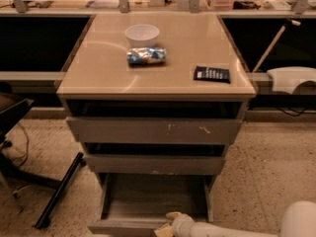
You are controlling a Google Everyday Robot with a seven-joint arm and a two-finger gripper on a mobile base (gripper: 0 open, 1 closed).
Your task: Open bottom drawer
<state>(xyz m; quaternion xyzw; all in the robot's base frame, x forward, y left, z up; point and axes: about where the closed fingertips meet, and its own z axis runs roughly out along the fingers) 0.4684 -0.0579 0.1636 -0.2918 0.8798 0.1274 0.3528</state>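
The gripper point(167, 223) sits at the front edge of the open bottom drawer point(150, 201); its hold cannot be told.

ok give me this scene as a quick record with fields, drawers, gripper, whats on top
bottom drawer: pulled well out, tray looks empty
middle drawer: not pulled out like the bottom one
top drawer: not pulled out, pale scratch marks on its front
gripper: at the bottom drawer's front edge, right of centre, arm entering from lower right
cabinet top: white bowl, snack packet just in front of the bowl, dark flat device near the right edge
task state: bottom drawer appears open
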